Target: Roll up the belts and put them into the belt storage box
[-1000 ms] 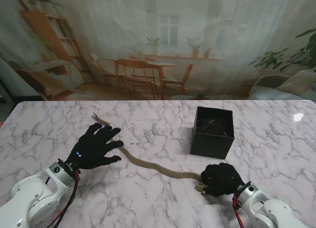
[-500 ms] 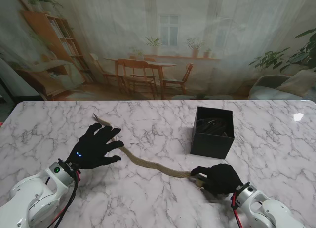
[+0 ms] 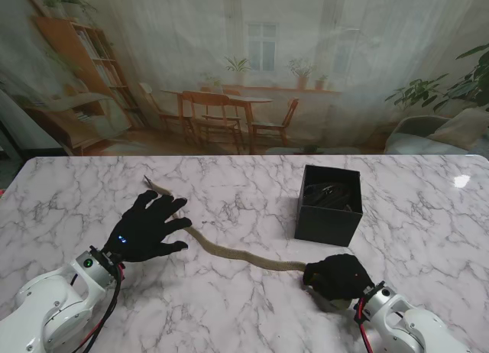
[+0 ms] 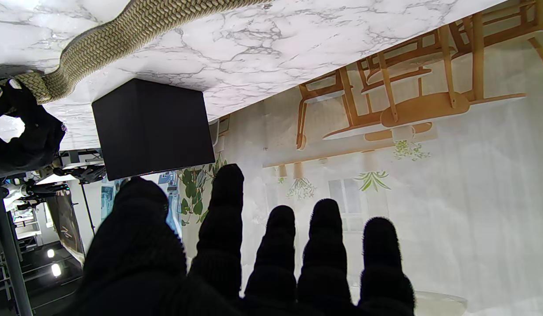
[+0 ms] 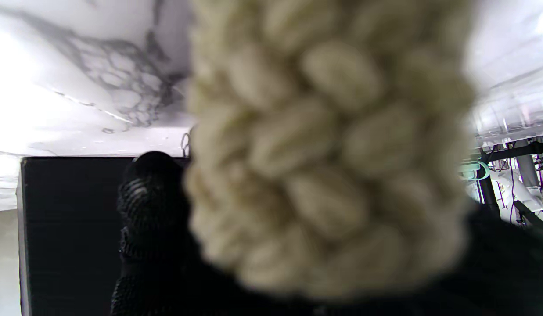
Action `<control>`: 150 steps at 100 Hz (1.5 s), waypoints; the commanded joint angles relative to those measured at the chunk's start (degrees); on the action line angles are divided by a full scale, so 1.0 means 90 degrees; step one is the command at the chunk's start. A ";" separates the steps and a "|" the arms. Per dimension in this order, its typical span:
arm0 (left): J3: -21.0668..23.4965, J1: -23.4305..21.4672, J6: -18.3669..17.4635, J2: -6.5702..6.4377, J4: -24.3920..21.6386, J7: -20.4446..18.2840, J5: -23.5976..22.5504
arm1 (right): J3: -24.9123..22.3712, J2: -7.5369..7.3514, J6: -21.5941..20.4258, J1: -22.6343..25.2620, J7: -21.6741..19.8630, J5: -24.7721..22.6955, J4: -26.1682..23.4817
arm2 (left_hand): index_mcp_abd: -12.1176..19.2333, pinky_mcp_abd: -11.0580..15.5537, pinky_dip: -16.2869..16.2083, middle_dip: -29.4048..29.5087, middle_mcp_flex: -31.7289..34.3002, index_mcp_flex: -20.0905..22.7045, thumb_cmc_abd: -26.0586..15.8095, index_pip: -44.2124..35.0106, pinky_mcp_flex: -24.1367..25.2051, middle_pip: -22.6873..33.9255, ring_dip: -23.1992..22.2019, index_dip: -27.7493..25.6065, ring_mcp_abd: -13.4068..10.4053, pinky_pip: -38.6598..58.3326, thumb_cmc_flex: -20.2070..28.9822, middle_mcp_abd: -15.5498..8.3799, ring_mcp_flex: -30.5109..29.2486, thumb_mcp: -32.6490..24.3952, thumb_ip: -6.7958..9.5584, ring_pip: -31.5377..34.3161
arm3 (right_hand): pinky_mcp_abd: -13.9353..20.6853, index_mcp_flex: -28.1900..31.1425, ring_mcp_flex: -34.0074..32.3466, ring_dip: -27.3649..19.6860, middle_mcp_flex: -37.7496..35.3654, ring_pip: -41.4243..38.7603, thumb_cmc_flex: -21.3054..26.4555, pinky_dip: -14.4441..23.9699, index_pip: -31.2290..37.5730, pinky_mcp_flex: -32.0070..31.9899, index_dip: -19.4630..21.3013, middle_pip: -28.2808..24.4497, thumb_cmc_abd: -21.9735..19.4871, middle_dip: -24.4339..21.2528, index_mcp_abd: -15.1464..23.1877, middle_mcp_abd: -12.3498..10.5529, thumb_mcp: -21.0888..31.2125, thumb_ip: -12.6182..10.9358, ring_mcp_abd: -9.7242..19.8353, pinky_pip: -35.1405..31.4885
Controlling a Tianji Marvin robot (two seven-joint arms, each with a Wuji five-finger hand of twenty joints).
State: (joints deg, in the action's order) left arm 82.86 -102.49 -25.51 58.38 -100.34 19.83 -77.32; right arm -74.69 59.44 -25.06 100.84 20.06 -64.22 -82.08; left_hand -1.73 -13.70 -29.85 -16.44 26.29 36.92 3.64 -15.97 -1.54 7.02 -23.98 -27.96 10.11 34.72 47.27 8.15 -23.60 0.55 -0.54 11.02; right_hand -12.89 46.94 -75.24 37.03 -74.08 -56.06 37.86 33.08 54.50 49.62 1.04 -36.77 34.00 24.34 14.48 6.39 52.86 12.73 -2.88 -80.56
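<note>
My right hand (image 3: 340,276) is gripping the woven belt's (image 3: 229,253) near end; my left hand (image 3: 149,227) is hovering, fingers spread, above its far end.

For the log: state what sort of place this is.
Likely a robot lab staged as a home: a marble-look table, a printed dining-room backdrop, and lab stands and lights in the left wrist view.

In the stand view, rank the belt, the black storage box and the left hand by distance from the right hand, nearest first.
1. Belt: its end is in the right hand.
2. Black storage box: just beyond the right hand, farther from me.
3. Left hand: across the table on the left, hovering above the belt's far stretch.
</note>
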 commanded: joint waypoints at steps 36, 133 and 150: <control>-0.0006 -0.0006 -0.0009 0.0007 0.0002 -0.0037 -0.0001 | -0.0244 -0.0120 -0.0123 0.0194 -0.0720 -0.0525 -0.0557 | -0.0079 -0.0224 0.0091 0.0015 -0.0229 -0.0022 -0.0298 -0.0001 0.0116 -0.0077 -0.0036 -0.0083 0.0072 -0.0193 0.0012 0.0088 0.0066 0.0117 -0.0048 0.0050 | 0.0273 0.0090 0.0330 -0.0276 0.0867 0.2306 -0.1805 0.0233 -0.1500 -0.0894 0.1956 0.0616 -0.0078 -0.0182 -0.1172 -0.0349 -0.0158 -0.0504 0.0143 0.0665; 0.0040 -0.0025 0.0031 0.0020 -0.0009 -0.0093 0.0049 | -0.1078 -0.0246 -0.0421 0.0714 -0.3898 -0.0187 -0.2201 | -0.0078 -0.0224 0.0096 0.0018 -0.0217 -0.0008 -0.0305 0.0003 0.0114 -0.0086 -0.0036 -0.0078 0.0087 -0.0200 0.0037 0.0095 0.0064 0.0118 -0.0046 0.0049 | 0.0658 -0.2271 0.2153 -0.1710 0.3523 0.4308 0.0534 -0.1283 -0.3109 -0.1842 0.2407 0.1035 0.1224 -0.0639 -0.2455 0.0067 0.4118 -0.1394 0.0269 0.1505; 0.0043 -0.0026 0.0026 0.0019 -0.0004 -0.0088 0.0046 | -0.0986 -0.0265 -0.0496 0.0650 -0.3625 -0.0566 -0.2074 | -0.0084 -0.0221 0.0095 0.0017 -0.0212 -0.0015 -0.0302 0.0006 0.0118 -0.0084 -0.0036 -0.0078 0.0089 -0.0199 0.0039 0.0103 0.0060 0.0118 -0.0046 0.0051 | 0.0430 -0.2288 0.1993 -0.1460 0.3469 0.4058 0.1626 -0.2331 -0.2763 -0.1804 0.2392 0.0808 0.1496 -0.0433 -0.2193 -0.0127 0.3807 -0.0357 0.0414 0.0638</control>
State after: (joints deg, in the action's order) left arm 83.30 -102.61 -25.39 58.45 -100.35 19.85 -76.96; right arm -83.81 57.19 -29.34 106.74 -12.16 -68.65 -101.19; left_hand -1.73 -13.71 -29.85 -16.44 26.29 36.92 3.63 -15.97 -1.54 7.02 -23.99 -27.98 10.16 34.71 47.27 8.16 -23.60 0.55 -0.54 11.02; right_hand -8.53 27.47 -57.15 22.66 -44.32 -18.62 48.34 13.75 26.95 32.82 21.09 -28.61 45.49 19.53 -3.39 10.10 80.64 7.59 -0.67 -72.78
